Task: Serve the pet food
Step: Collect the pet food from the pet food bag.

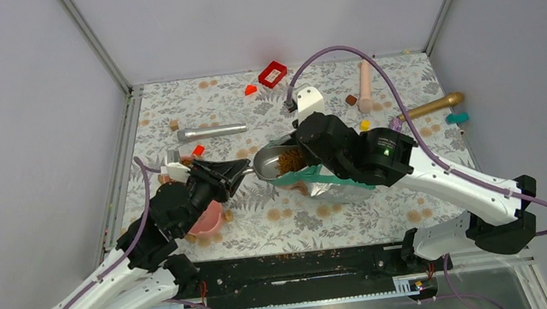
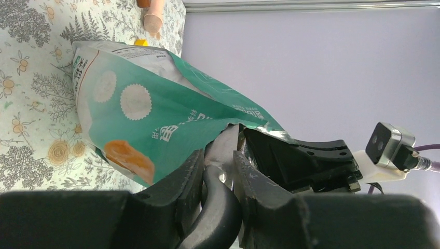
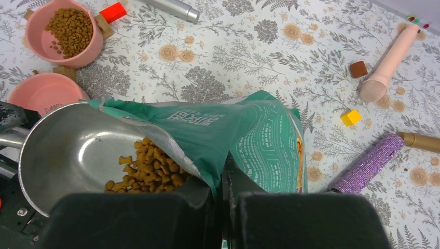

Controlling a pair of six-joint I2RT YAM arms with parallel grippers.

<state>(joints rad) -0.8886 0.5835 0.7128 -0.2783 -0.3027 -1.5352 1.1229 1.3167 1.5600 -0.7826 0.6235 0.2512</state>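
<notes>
Scoop-filling is judged in hand: kibble (image 3: 150, 168) lies in scoop (image 3: 72, 150), clamped by left gripper (image 2: 220, 158); pouch (image 3: 254, 140) is clamped by right gripper (image 3: 223, 179). Level carriage to empty pink bowl (image 3: 44, 93) is required next

Top cam: high behind my bases, looking down on the whole table (image 1: 194, 101). Left wrist cam: rolled sideways, very close to the pouch (image 2: 155, 119), facing my right wrist camera (image 2: 389, 148). Right wrist cam: steeply down, close over the scoop (image 3: 72, 150). All three views share the pouch; top and right share the scoop.
</notes>
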